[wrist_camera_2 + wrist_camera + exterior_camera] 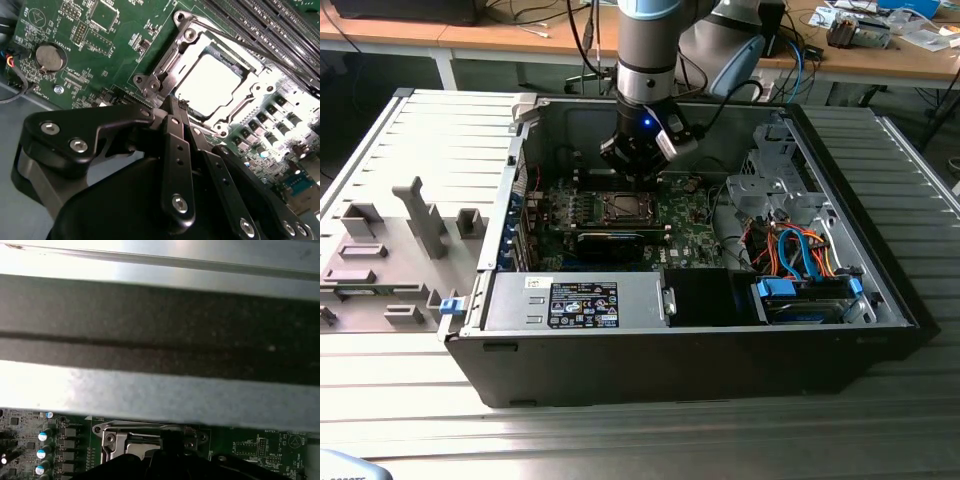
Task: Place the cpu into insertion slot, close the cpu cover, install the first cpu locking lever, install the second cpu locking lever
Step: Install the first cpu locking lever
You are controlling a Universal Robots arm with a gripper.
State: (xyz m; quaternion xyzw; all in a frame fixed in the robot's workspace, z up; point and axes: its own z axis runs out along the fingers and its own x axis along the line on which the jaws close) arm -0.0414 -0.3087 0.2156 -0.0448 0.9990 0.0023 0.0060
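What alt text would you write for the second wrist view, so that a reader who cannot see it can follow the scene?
The black gripper reaches over a green circuit board to the edge of the insertion slot, where the cpu lies pale and square beneath the silvery cpu cover. A round coin battery sits on the board nearby.

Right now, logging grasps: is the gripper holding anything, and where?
Nothing. The gripper is shut and empty beside the cover; the cpu sits in the slot.
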